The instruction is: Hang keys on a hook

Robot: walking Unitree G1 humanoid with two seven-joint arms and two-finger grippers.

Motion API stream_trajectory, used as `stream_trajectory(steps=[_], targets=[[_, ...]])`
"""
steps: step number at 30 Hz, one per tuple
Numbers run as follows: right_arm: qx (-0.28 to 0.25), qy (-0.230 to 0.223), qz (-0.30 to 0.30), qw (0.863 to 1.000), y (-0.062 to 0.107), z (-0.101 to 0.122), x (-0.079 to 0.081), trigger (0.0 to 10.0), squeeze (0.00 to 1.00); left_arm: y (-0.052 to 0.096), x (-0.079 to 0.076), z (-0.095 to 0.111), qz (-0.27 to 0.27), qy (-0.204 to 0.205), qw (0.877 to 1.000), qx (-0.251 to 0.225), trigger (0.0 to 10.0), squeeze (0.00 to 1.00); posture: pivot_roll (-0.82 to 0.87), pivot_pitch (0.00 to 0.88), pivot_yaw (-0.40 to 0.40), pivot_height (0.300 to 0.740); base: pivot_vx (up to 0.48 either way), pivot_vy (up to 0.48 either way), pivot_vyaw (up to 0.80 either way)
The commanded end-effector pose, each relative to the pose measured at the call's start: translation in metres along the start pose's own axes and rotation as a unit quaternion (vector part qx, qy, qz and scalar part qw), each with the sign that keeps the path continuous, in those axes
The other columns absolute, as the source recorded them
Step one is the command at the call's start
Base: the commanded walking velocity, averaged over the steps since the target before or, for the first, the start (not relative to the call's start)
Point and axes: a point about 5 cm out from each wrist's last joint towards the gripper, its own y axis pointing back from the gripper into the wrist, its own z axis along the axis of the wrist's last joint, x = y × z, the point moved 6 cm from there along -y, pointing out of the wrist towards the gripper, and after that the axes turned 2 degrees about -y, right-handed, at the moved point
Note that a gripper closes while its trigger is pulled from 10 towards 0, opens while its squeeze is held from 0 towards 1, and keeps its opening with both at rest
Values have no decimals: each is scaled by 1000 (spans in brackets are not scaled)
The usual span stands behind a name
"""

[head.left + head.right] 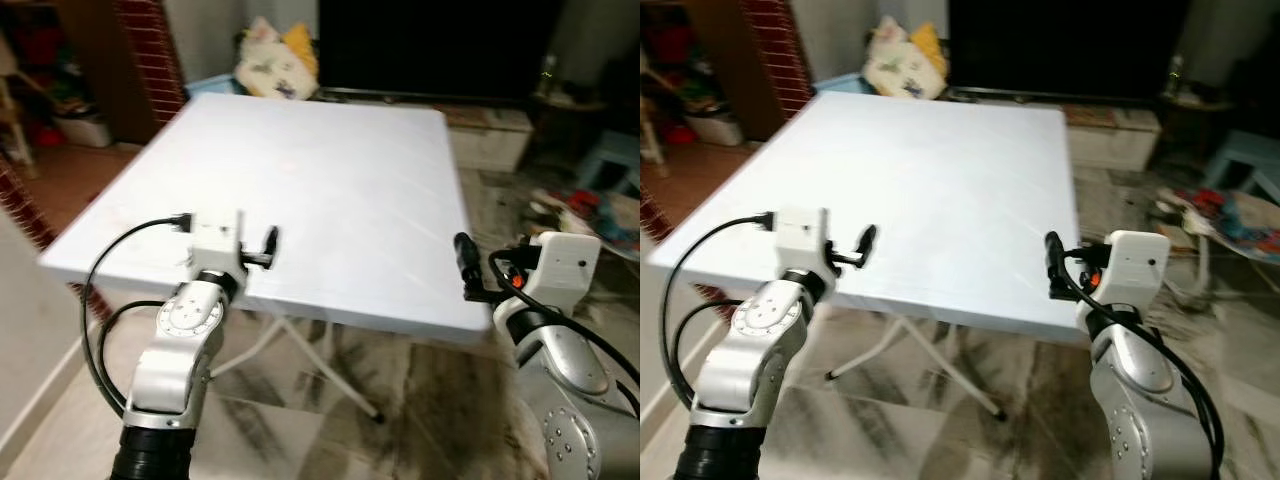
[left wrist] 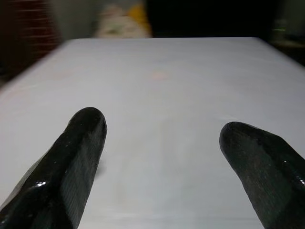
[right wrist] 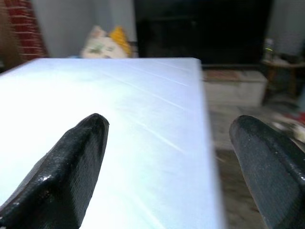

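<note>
**Q:** Left to right, what stands at the white desk point(image 1: 330, 190)?

**A:** The left gripper point(image 1: 271, 243) hovers over the near left part of the desk, jaws apart and holding nothing. The right gripper point(image 1: 465, 265) is poised at the near right corner, jaws likewise spread and empty. Beyond the desk sit cushions and a dark TV screen point(image 1: 430, 45).

**Q:** Where do the keys lie from the jaws?

**A:** I cannot say. No keys and no hook can be made out, so their direction, long axis and the nearer arm remain open. Finding them looks like the first job.

**Q:** Do the views differ?

**A:** The left wrist view looks flat along the bare desk between its fingers point(image 2: 71, 157). The right wrist view catches the desk's right edge, the floor point(image 3: 238, 191) and a low bench point(image 3: 233, 86). The head views add clutter point(image 1: 590, 205) on the floor at right.
</note>
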Motion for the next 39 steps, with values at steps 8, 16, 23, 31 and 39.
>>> stream_trajectory(steps=[8, 16, 23, 31, 39], targets=[[-14, 0, -16, 1000, -2, 7, -8, 10000, 0, -2, -10, 6, -20, 4, 1000, -11, 10000, 0, 49, 0, 32, 740, 0, 292, 278], [-18, 3, -19, 1000, -7, 10, -9, 10000, 0, -4, -24, 10, -45, 6, 999, -18, 10000, 0, 44, 0, 23, 740, 0, 0, 0], [-21, 8, -18, 1000, -8, 14, -10, 10000, 0, -9, -30, 14, -53, 45, 997, -23, 10000, 0, 31, 0, 13, 740, 0, -47, 0], [-17, 11, -16, 1000, -8, 12, -9, 10000, 0, -11, -28, 11, -46, 62, 997, -15, 10000, 0, 27, 0, 11, 740, 0, -390, 0], [-14, 12, -4, 1000, -8, 11, -3, 10000, 0, -11, -28, 10, -44, 63, 997, -14, 10000, 0, 27, 0, 8, 740, 0, -472, 0]])
